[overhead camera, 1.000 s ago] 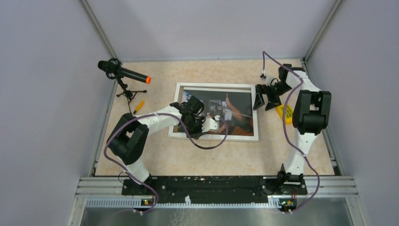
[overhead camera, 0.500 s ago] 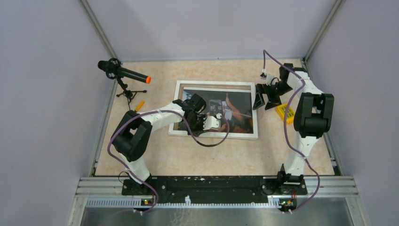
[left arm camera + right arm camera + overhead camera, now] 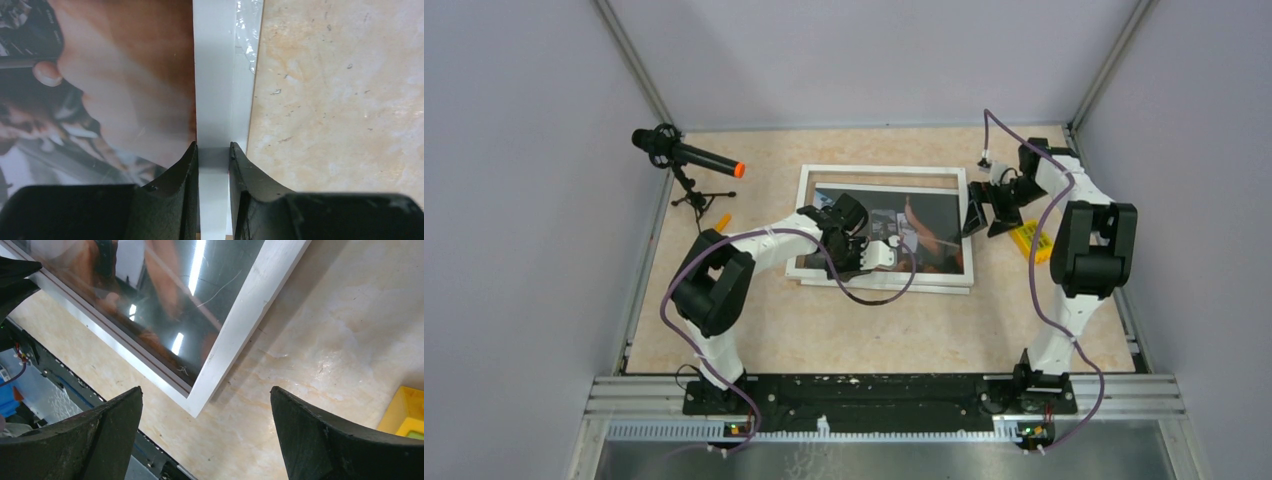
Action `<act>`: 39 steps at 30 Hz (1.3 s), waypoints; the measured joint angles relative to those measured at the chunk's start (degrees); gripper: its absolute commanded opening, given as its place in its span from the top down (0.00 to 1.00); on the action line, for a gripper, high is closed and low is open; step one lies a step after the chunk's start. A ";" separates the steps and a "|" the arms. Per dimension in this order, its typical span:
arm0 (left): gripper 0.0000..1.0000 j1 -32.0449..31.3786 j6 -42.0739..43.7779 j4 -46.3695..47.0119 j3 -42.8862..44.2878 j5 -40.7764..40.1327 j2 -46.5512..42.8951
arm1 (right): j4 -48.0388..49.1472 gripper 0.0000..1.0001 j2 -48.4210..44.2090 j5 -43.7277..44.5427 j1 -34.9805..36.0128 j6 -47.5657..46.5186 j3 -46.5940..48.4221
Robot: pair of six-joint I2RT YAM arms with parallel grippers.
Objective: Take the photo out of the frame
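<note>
Photo (image 3: 924, 235) sits face up inside the frame (image 3: 884, 172), mid-table, glossy, dark with orange-brown patches. We judge it not yet out. The frame's long axis runs left-right across the table (image 3: 824, 330), with the short ends facing each arm's side.

Along the near long rail we see a doubled edge from above, and a thin brown line under the white in the right wrist view. It may be a second layer, but we cannot tell what.

The left gripper (image 3: 213, 150) is closed down on the near long rail. One finger is on the photo side and one on the outer side, with the white strip pinched between them. It points along the rail, with the photo to its left and bare table to its right.

The right gripper (image 3: 205, 390) is spread wide and holds nothing. It hangs just off the right short end, apart from the frame. The near-right corner shows between its fingers in the wrist view. The yellow block (image 3: 1029, 238) lies just beyond it, toward the right wall. A microphone (image 3: 689, 155) on a small stand sits at the far left, well apart.

Key relation: the left arm has the long side, and the right arm is the nearer one to the free short end. We judge the next move is the left jaws opening to take a new hold while the right stays open.
</note>
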 measured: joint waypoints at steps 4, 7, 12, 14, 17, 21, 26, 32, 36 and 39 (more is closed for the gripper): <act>0.85 0.00 0.74 0.48 0.70 -1.44 0.70 | 0.09 0.02 -0.81 0.00 0.00 -0.02 -0.37; 0.79 0.00 1.07 1.03 0.70 -2.12 0.85 | -0.04 0.02 -1.09 -0.02 -0.02 -0.02 -0.74; 0.39 0.39 1.07 2.25 0.70 -2.45 0.96 | 0.02 0.02 -1.75 -0.04 -0.15 -0.04 -1.84; 0.30 0.92 0.74 3.89 0.61 -2.60 1.07 | -0.02 0.02 -1.95 -0.02 -0.31 -0.04 -1.95; 0.24 1.44 -0.17 6.19 -0.07 -1.66 0.35 | 0.11 0.02 -2.51 -0.04 -0.39 -0.07 -2.64; 0.22 0.83 -2.27 8.92 -1.14 -0.55 -1.77 | 0.11 0.02 -3.10 -0.11 -0.39 -0.02 -3.52; 0.13 -1.75 -4.81 12.79 -1.57 -0.26 -2.60 | 0.59 0.02 -3.21 -0.46 -0.57 0.09 -4.35; 0.12 -5.68 -7.26 15.32 -2.64 -0.92 -2.58 | 1.55 0.02 -3.39 -0.83 -0.92 0.63 -5.14; 0.12 -7.85 -8.83 17.62 -2.97 -2.69 -2.45 | 1.57 0.02 -3.45 -0.87 -1.05 0.70 -5.35; 0.12 -8.90 -9.79 19.06 -2.97 -4.26 -1.81 | 1.66 0.02 -3.56 -0.90 -1.18 0.72 -5.64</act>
